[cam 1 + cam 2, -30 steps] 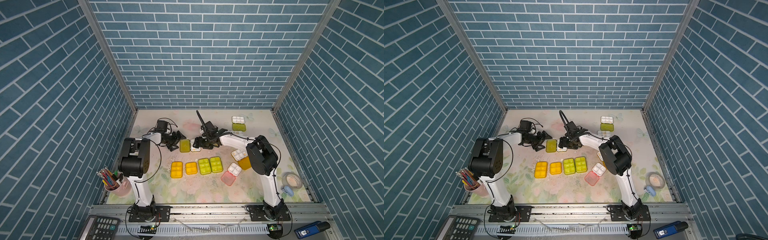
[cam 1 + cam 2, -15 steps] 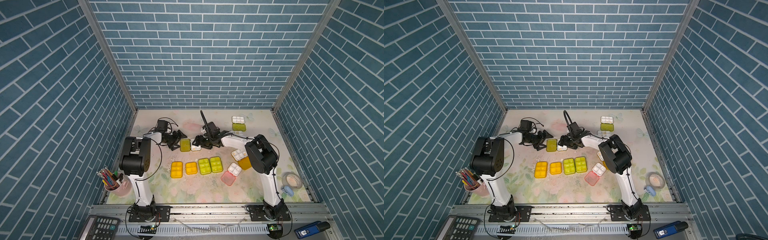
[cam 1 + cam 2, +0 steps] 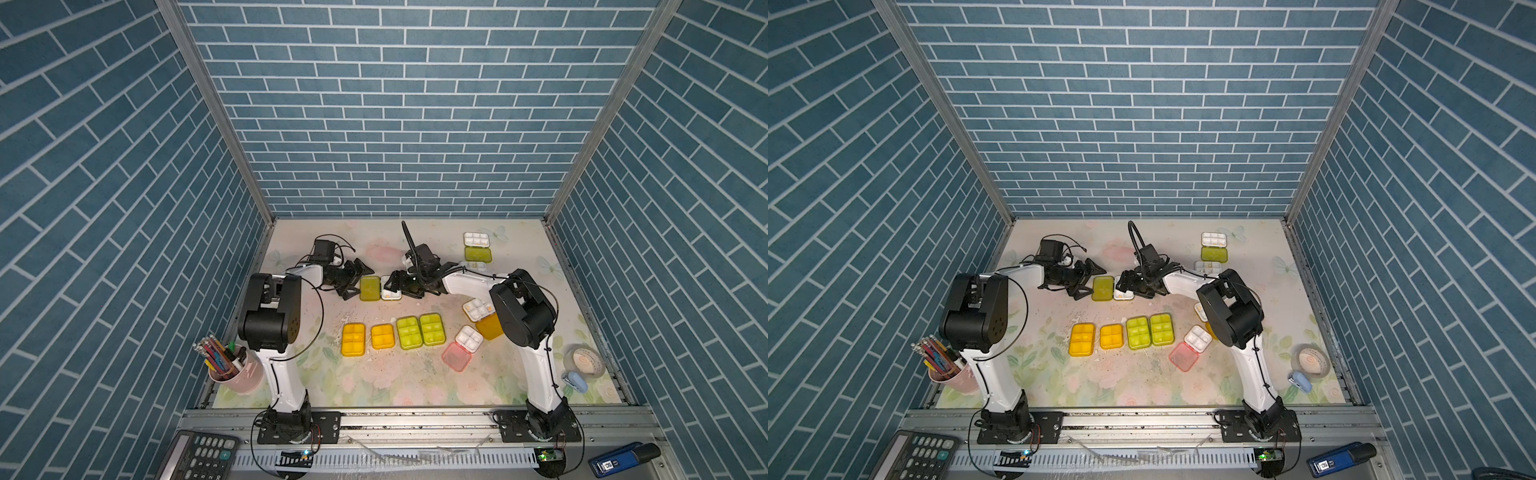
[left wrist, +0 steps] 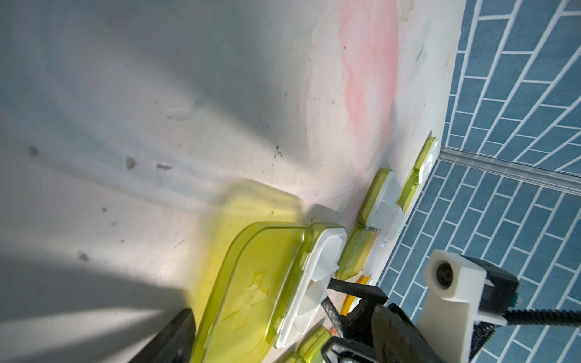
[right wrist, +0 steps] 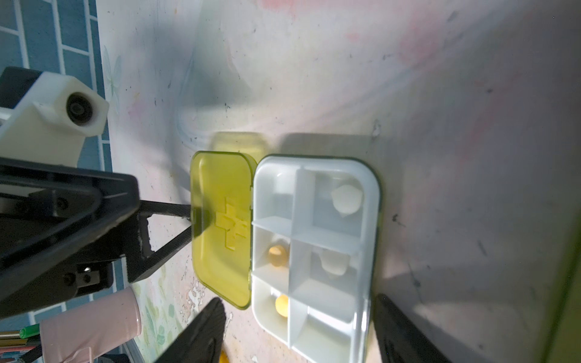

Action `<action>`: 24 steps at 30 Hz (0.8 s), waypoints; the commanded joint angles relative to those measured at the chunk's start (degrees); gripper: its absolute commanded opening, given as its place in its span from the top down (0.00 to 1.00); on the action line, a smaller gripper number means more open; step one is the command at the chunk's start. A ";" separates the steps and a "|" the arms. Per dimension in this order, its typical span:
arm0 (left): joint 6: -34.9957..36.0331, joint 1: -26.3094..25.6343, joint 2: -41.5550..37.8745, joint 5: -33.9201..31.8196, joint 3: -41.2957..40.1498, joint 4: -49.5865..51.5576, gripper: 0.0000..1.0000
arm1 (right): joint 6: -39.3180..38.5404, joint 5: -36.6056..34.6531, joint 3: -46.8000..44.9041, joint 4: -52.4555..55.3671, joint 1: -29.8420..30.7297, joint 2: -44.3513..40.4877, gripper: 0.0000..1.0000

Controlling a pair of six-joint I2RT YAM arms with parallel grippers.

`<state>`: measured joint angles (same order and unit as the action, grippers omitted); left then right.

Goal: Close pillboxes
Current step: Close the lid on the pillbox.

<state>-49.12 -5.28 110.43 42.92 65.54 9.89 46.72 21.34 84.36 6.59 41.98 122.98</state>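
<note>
the pillbox [image 5: 317, 220] under the arms lay flat toward the back of the worktop [image 3: 386, 386], between the two tools. its tray was glossy white plastic, a rounded rectangle split by thin walls. its lid [image 5: 220, 220] was translucent lime green with a raised cross moulded in the middle. the lid was hinged along one long side and stood tilted up, throwing a yellow glow on the matte, scuffed floral sheet. in the tray i counted four pills: two chalky white, two amber.

the left tool [image 3: 360, 283] had its black jaws spread and held nothing. one thin finger [image 5: 169, 209] met the lid's free edge. the right tool [image 5: 297, 314] also had its jaws apart, one on each side of the tray's end. i could not tell whether either pad touched it.

in a top view i could count nine pillboxes. four lay shut in a row nearer the front:
- an orange-yellow box [image 3: 353, 338]
- a smaller orange-yellow box [image 3: 382, 336]
- a lime box [image 3: 409, 332]
- a second lime box [image 3: 432, 329]

four lay open: the one between the tools, a pink-lidded box [image 3: 468, 338], an orange-lidded box [image 3: 478, 309] partly behind the right arm, and a far lime box [image 3: 476, 240] near the back wall. one clear box [image 3: 473, 266] was mostly hidden by the arm.

one pink cup [image 3: 241, 376] bristled with pencils at the front corner.
</note>
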 commanded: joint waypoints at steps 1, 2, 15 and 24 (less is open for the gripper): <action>-0.47 -0.17 -1.48 1.67 -0.85 -0.98 0.11 | 1.06 1.27 0.98 0.63 0.05 1.97 0.25; -0.08 -0.17 -1.74 1.18 -0.77 -0.42 0.11 | 0.64 0.80 0.96 1.17 0.12 1.77 0.25; -2.12 -2.13 -4.50 2.67 -1.64 -4.04 0.12 | 1.98 3.09 -0.96 -2.08 -0.05 -0.86 0.25; -3.81 -3.99 -4.28 3.98 -2.12 -8.06 0.12 | 5.86 3.19 -6.45 -8.66 -1.16 -5.33 0.25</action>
<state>-51.94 -8.86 106.06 45.80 64.23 4.08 50.24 25.34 79.88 -0.03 41.41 121.75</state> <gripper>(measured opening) 0.878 0.747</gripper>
